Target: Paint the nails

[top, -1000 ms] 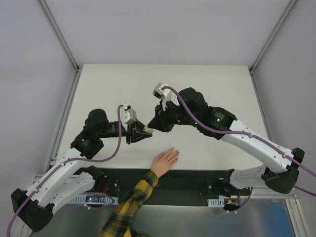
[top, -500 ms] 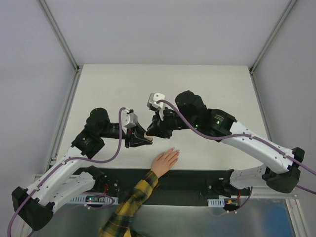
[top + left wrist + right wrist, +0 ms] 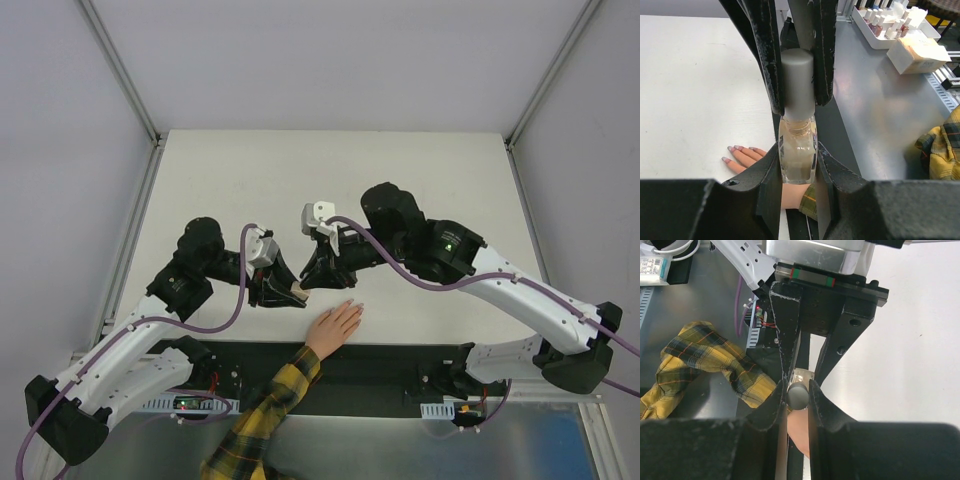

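Opening stage. The left end effector (image 3: 797,172) is clamped on the body of a small beige bottle (image 3: 797,155); the right end effector (image 3: 798,394) is clamped on its grey cap (image 3: 798,80), seated on the neck. The hand (image 3: 335,325) lies flat at the near edge of the table (image 3: 330,180), its nails (image 3: 735,149) well below the bottle. No brush is out, so all painting probably remains. Both grippers are high above the fingertips; a tray (image 3: 890,37) and box (image 3: 920,52) stand beyond the plaid sleeve (image 3: 265,410).

Bright, even light, soft shadows — close fingers (image 3: 771,410) slightly blurred.
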Available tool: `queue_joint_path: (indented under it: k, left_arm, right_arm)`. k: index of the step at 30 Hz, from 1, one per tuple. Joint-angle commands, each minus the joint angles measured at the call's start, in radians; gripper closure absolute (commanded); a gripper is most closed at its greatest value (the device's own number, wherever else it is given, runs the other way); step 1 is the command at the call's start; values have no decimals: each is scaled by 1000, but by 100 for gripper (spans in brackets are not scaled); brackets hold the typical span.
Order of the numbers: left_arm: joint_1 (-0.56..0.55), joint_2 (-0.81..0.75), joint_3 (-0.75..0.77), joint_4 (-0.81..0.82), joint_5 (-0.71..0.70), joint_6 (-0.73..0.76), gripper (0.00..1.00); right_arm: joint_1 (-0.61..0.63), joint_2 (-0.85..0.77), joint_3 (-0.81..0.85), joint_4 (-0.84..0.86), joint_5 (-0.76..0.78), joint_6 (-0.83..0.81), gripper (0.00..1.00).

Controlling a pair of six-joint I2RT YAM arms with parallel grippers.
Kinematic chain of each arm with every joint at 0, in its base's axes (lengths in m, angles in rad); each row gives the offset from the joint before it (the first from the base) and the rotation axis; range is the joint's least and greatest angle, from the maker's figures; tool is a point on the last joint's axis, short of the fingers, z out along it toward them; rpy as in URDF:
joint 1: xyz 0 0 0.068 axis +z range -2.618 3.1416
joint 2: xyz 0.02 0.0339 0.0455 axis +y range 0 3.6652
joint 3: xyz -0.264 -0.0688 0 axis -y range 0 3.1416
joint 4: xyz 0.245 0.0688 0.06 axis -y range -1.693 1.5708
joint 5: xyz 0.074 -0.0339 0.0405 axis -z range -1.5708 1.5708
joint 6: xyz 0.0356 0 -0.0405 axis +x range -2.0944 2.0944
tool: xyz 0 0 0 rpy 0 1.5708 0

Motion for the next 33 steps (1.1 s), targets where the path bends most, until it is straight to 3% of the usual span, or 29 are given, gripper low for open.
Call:
queue_joint_path:
  k: [1, 33]
  left_arm:
    - [-1, 7, 42, 24, 23, 13, 100]
    - [-10, 21, 42, 16, -48, 18, 100]
  right_arm:
    - [2, -43, 12, 2, -42, -8, 100]
    - [1, -68, 10, 69, 49, 44, 100]
